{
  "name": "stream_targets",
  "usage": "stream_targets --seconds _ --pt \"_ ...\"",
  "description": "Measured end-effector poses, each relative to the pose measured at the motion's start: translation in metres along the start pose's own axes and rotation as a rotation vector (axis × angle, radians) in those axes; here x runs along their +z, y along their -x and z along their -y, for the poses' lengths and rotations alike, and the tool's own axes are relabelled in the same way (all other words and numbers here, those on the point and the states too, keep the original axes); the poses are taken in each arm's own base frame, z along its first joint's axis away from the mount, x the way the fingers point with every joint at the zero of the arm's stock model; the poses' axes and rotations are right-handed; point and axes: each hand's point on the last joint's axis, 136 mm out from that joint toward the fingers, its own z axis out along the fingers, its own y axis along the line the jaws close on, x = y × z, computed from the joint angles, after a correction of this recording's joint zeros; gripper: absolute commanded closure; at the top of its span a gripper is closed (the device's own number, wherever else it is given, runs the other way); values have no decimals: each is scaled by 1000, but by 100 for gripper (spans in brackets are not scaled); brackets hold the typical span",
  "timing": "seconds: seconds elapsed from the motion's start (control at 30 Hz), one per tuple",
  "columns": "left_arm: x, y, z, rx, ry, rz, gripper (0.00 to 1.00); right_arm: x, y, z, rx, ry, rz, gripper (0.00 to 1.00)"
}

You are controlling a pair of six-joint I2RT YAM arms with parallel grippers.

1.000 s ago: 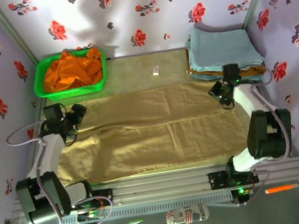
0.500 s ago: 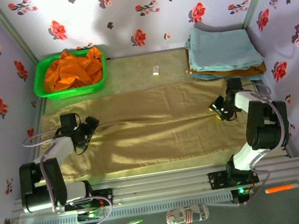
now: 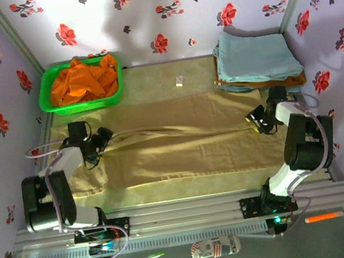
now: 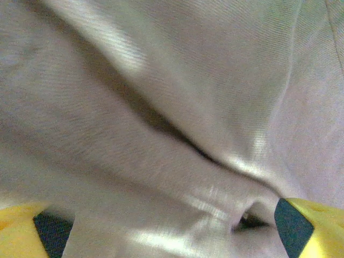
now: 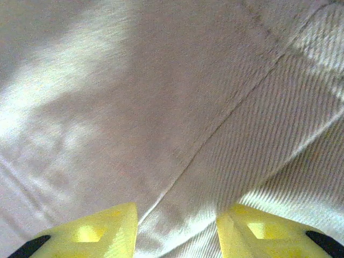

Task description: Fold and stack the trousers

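Trousers (image 3: 187, 146) lie spread flat on the table (image 3: 152, 80) just beyond the arm bases. Long axis runs left to right, so one end falls to each arm. Left gripper (image 3: 99, 144) sits low over the left end, jaws as wide as they go, holding nothing. Its wrist view has a raised ridge of cloth running between its fingers (image 4: 309, 228). Right gripper (image 3: 258, 120) sits at the right end, jaws part-way apart over a stitched seam, nothing visibly pinched. Judgement: a fold along the length needs both ends taken, each by its nearer arm. Right arm covers the right edge of the cloth. Which end is the waist: hard to make out. Both wrist views are close and blurred, so contact with the cloth is uncertain. Farther back, a green basket (image 3: 82, 106) holds an orange garment (image 3: 82, 80) at left. A stack of blue cloth (image 3: 255, 56) lies just beyond the far right corner.
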Motion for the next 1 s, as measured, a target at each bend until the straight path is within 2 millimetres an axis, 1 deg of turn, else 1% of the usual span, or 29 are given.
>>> stream_targets --seconds 0.07,0.1,0.17,0.23,0.27,0.3,0.4,0.43,0.5,0.57,0.6,0.67,0.83,0.93,1.0 --pt "-29 10 -10 -44 14 49 1 -13 -9 -16 -57 22 23 56" --pt "-45 19 -17 -79 21 88 1 -19 -16 -26 -95 39 28 56" --pt "-78 40 -40 -176 49 176 1 -27 -33 -43 -161 70 26 56" --pt "-106 55 -71 -299 99 251 2 -28 -52 -57 -224 93 5 56" --pt "-113 57 -85 -348 124 268 3 -27 -60 -61 -245 98 -10 56" --pt "-121 58 -104 -412 164 283 4 -25 -67 -64 -264 101 -25 56" --pt "-134 51 -148 -570 262 303 7 -19 -88 -69 -306 109 -69 56" --pt "-136 47 -163 -621 297 309 10 -17 -94 -69 -316 111 -84 56" --pt "-137 39 -183 -689 339 313 14 -13 -105 -68 -331 115 -110 56" --pt "-134 31 -198 -746 365 308 23 -10 -113 -66 -341 115 -132 56" --pt "-130 27 -204 -767 371 305 26 -8 -117 -63 -344 113 -142 56" --pt "-121 21 -211 -785 373 298 34 -6 -122 -57 -343 104 -158 56" --pt "-99 15 -219 -790 349 288 39 -7 -128 -46 -340 100 -164 55" --pt "-90 16 -225 -786 348 286 43 -12 -128 -49 -345 116 -152 55" --pt "-84 15 -228 -787 352 276 47 -14 -127 -50 -347 122 -148 55"
